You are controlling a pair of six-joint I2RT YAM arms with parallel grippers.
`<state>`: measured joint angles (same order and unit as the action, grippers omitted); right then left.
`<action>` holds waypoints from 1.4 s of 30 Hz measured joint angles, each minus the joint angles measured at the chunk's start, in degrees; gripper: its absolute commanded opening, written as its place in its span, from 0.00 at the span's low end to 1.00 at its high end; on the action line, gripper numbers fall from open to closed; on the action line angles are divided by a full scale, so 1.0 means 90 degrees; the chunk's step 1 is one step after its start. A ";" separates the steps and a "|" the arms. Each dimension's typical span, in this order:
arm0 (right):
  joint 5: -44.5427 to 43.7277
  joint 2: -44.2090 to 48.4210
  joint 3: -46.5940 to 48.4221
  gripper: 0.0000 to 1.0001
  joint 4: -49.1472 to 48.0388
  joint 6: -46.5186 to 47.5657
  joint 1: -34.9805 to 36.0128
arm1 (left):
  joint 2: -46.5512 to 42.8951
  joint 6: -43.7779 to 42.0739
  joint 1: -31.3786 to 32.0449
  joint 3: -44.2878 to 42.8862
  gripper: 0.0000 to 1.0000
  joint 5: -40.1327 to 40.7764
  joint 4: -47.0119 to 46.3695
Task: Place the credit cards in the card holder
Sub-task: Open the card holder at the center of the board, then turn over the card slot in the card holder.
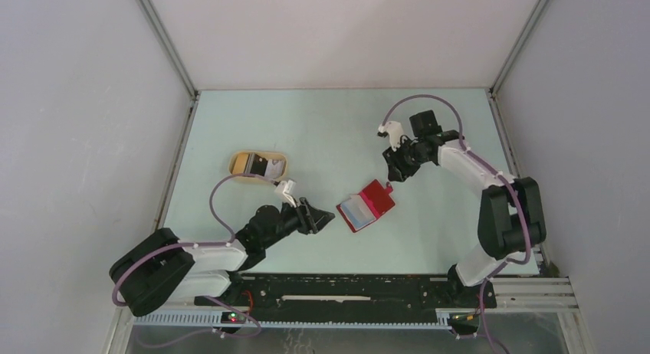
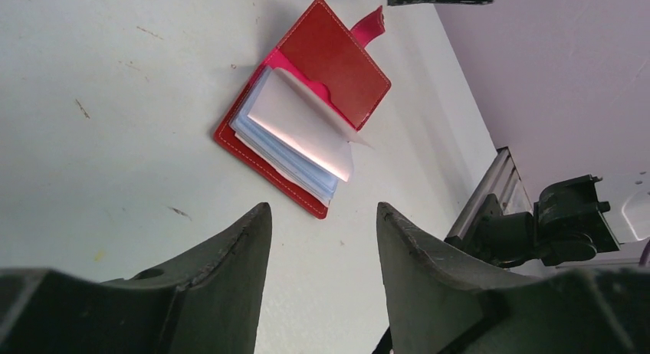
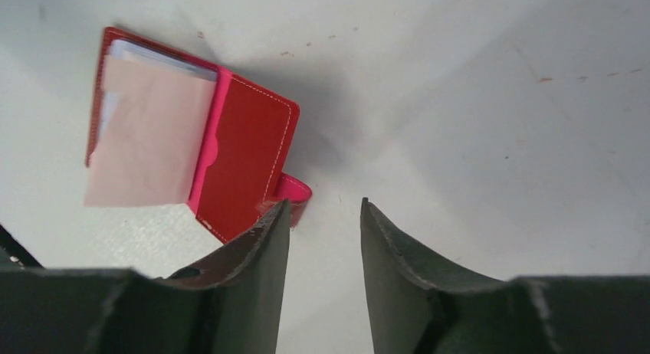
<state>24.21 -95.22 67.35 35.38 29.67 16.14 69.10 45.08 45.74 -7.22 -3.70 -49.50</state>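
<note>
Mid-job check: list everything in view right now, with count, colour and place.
card holder: one, red, lying open mid-table, pale sleeves showing.
credit cards: at least two, one golden-brown, one dark and whitish, in the tray; exact count unclear.
tray: one, tan, oval, left of centre on the table.
table: one, pale green.
left tool: one, black, open, empty, near the card holder's left side.
right tool: one, black, open, empty, by the card holder's closure tab.
</note>
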 measured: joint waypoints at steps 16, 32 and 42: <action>0.1892 0.1872 -0.0481 0.52 0.0308 0.0916 0.0328 | -0.0376 0.0007 0.0131 0.0005 0.53 -0.0061 0.0112; 0.1710 0.1511 -0.0821 0.52 0.0758 0.1953 0.1513 | 0.0481 0.0134 0.0614 0.0005 0.50 0.0012 -0.0007; 0.1200 0.1749 -0.1462 0.68 0.0525 0.2351 0.2234 | 0.0661 0.0170 0.0644 0.0005 0.49 0.0109 -0.0228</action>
<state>35.00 -79.48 54.19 40.10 50.83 36.25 75.05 46.61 51.53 -7.18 -2.72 -51.55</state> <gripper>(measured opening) 0.637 0.497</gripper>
